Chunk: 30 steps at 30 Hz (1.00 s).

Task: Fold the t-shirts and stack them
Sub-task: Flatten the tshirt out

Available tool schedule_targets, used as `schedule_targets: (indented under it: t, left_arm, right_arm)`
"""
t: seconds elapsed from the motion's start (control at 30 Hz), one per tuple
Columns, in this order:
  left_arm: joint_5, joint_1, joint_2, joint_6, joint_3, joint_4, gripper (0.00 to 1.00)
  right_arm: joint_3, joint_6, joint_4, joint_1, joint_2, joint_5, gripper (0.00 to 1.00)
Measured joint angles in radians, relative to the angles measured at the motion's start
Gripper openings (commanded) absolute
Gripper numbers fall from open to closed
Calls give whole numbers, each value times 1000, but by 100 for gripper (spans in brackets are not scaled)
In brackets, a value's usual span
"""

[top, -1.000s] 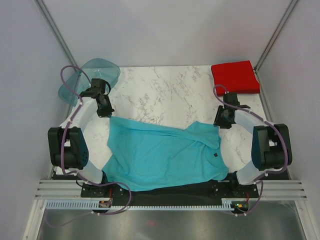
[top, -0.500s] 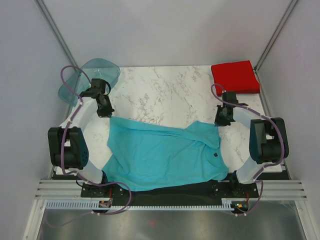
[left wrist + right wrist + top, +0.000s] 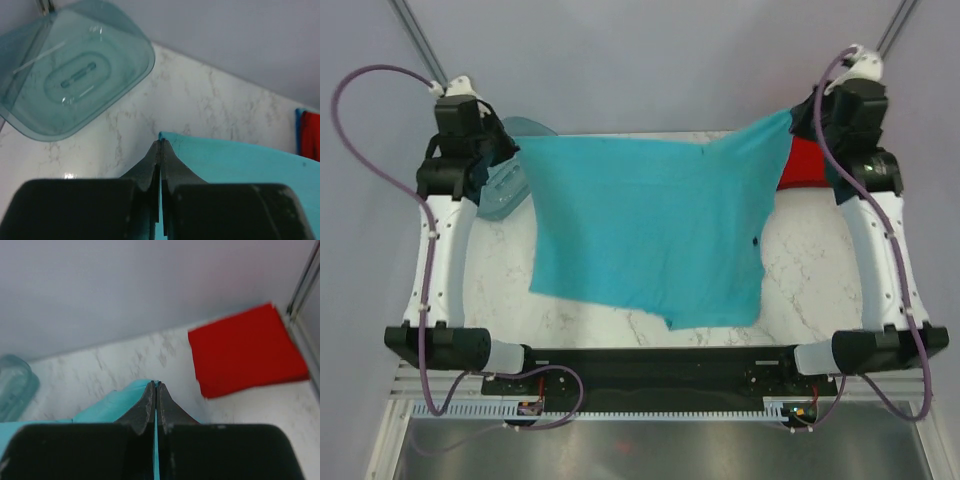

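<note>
Both arms are up high with the plain turquoise cloth t-shirt (image 3: 650,230) stretched between them like a banner over the white marble worktop (image 3: 505,290). The left pincer (image 3: 160,146) is clamped shut on one top corner and the right pincer (image 3: 155,387) is shut on the other. Honestly, in the wrist views each one only has a thin sliver of fabric. The bottom edge hangs crooked.

The bright red cloth t-shirt (image 3: 247,347), folded into a square, sits at the far right corner. The translucent teal plastic tray (image 3: 75,85) is at the far left.

My worries: with pinches that shallow, a quick swing could pull a corner free and dump the shirt in a heap. And with that skewed hem, it could land wrinkled or drag across the red one and mess up its fold.
</note>
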Motion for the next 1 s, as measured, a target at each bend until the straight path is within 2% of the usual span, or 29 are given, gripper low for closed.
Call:
schedule_targets:
  t: [0.17,0.4,0.53,0.77,1.0]
  left_arm:
    - [-29,0,-192,-38,133,20,2]
    - [-36,0,-393,-71,194,21,2]
    - [-41,0,-480,-72,222,18,2]
    - [-39,0,-597,-72,234,16,2]
    - [-26,0,-618,-69,270,8,2]
  right_arm:
    - [193,-18,35,0,-200,30,0]
    - [242,-13,23,0,-415,15,0]
    - [276,-7,-24,0,-484,10,0]
    - [428,-27,-153,14,-576,48,0]
    - [463,-29,-169,24,-616,58,0]
